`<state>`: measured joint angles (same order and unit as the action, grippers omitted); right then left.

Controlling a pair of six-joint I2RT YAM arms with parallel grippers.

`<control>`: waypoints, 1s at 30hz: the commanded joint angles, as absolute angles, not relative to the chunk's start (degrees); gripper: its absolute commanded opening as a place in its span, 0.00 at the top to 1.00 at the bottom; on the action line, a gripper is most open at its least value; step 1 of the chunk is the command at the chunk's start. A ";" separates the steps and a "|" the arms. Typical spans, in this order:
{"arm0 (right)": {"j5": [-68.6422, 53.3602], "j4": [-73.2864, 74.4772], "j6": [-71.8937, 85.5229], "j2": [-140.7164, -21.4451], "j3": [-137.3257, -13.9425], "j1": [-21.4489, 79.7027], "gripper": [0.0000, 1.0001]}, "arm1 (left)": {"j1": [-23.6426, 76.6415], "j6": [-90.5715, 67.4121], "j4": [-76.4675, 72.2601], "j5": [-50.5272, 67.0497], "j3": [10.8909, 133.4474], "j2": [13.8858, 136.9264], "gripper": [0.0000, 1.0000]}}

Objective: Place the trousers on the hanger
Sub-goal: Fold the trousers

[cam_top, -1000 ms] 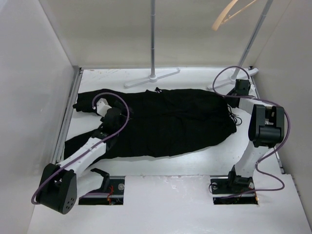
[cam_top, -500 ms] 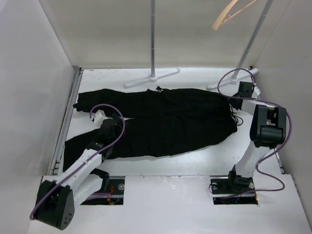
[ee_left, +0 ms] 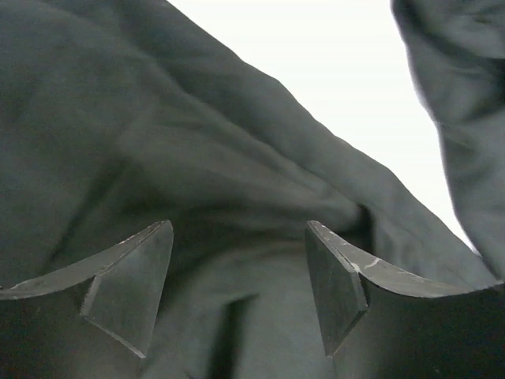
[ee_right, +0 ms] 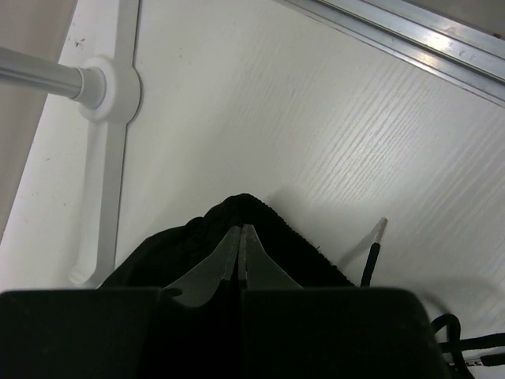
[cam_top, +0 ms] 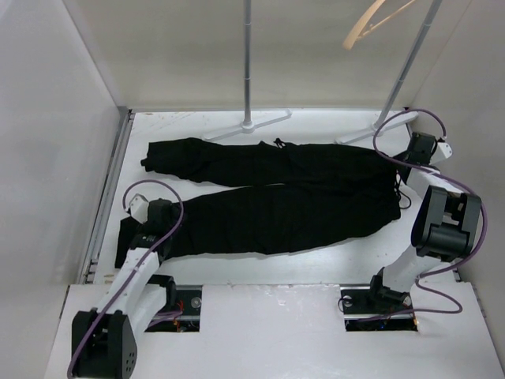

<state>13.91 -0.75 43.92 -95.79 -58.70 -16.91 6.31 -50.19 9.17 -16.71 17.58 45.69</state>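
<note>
The trousers (cam_top: 276, 197) lie flat along the bench (cam_top: 316, 264), well short of their goal. The waist is at the right edge. One leg runs toward the far-left corner and the other toward the near-left corner. The hanger (cam_top: 367, 24) hangs high above the far-right corner, well apart from the cloth.

The right gripper (ee_right: 241, 245) is clenched on the very rim of the waistband, with its fingertips pressed together on a thin bite of fabric. That looks like the weakest point: if the arm lifts, the weight of both legs could pull the waistband out of so shallow a pinch.

The left gripper (ee_left: 237, 272) is released, its jaws standing apart over the near leg's folds. If it closes on a loose ridge rather than the full thickness of the leg, the leg would probably bunch or twist rather than rise evenly.

A drawstring (ee_right: 371, 253) trails loose beside the waist and could catch on a finger. The rack foot (ee_right: 106, 158) sits just beyond the waistband, so dragged cloth might snag there. The hanger appears to hang freely, so a nudge from below could set it swinging or knock it off.
</note>
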 commanded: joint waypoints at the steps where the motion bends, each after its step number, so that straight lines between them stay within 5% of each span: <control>1: 14.07 -3.17 43.16 -95.98 -58.97 -17.36 0.97 | 4.53 -49.75 7.13 -16.70 16.26 50.26 0.36; 7: 14.85 -3.08 43.50 -94.75 -57.75 -17.10 0.99 | -0.66 -50.36 -2.20 -17.77 17.13 58.09 0.37; 14: 15.73 -3.26 44.82 -94.74 -56.16 -15.34 0.97 | 5.74 -50.37 5.61 -28.18 32.66 46.41 0.20; 16: 15.82 -2.90 44.91 -95.10 -56.78 -14.46 0.87 | 7.42 -49.40 5.62 -30.75 35.50 48.24 0.19; 23: 21.34 -4.74 44.39 -84.31 -50.46 -9.99 0.31 | 0.41 -50.80 4.84 -22.86 34.62 53.60 0.22; 26: 23.20 -4.40 44.12 -79.91 -49.49 -6.48 0.27 | -2.24 -52.81 1.16 -19.70 39.88 62.28 0.33; 30: 23.91 -3.60 43.42 -75.51 -48.35 -0.24 0.33 | -2.50 -52.74 -3.52 -21.80 48.05 75.02 0.32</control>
<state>21.34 -1.85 44.29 -78.28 -49.43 -3.86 -2.28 -52.12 2.28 -21.89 41.08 69.65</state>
